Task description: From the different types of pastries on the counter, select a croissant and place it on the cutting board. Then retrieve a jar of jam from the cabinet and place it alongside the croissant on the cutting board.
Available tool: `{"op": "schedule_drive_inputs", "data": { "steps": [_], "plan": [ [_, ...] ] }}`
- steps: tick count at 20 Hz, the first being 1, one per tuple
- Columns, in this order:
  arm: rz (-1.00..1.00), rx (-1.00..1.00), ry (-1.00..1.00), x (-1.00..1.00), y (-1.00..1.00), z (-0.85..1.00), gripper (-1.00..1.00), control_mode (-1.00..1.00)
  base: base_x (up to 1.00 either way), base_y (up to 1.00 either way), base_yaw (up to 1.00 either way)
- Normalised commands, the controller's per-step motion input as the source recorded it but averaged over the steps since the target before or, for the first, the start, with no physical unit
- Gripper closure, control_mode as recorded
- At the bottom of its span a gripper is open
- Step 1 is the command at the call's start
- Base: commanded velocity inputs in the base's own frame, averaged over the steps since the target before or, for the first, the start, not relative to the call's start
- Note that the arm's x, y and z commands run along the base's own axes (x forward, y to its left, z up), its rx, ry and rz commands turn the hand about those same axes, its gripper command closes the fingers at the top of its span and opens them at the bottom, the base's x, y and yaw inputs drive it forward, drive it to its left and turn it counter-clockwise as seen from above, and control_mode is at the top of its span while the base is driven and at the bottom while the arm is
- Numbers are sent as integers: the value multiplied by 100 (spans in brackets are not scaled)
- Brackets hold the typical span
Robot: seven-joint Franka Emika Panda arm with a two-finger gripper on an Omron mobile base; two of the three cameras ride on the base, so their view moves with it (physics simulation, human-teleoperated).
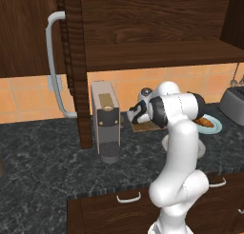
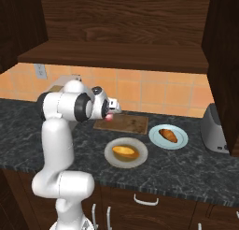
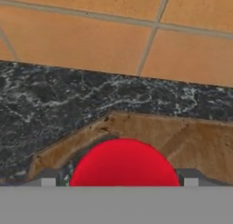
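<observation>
The jar of jam (image 3: 124, 164), seen by its red lid, sat between the fingers of the gripper (image 2: 112, 113), whose jaws appeared closed on it; the contact itself lay at the edge of the hand view, so the firmness of the grip could not be confirmed. The jar hung just above the far left corner of the cutting board (image 2: 128, 124), with the wood directly beneath it and the dark counter (image 2: 196, 168) beyond that corner. The croissant (image 2: 168, 135) lay on a pale blue plate (image 2: 181, 139) just right of the board, not on the board, so the first part of the task looked undone. The rounder golden pastry (image 2: 123, 152) rested on a grey plate (image 2: 138, 160) in front of the board. The cabinet (image 1: 76, 66) stood open well to the left of the board, beside a coffee machine (image 1: 106, 121). Risk: a release this close to the corner could leave the jar overhanging the edge or tipping onto the counter, and a jar set centrally would crowd out the croissant's place.
</observation>
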Motion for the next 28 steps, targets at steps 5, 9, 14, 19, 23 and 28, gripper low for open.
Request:
{"op": "schedule_drive_inputs", "data": {
  "steps": [5,9,14,19,23,28],
  "plan": [
    [1,10,7,-16,-4,0,-100,-100,0,0,0],
    [0,18,0,-45,-39,0,-100,-100,0,0,0],
    [10,7,-8,-9,-51,0,-100,-100,0,0,0],
    [4,0,-3,-2,-5,4,-100,-100,0,0,0],
    [0,1,3,0,-2,67,-100,-100,0,0,0],
    [0,0,4,0,0,79,-100,-100,0,0,0]
  ]
}}
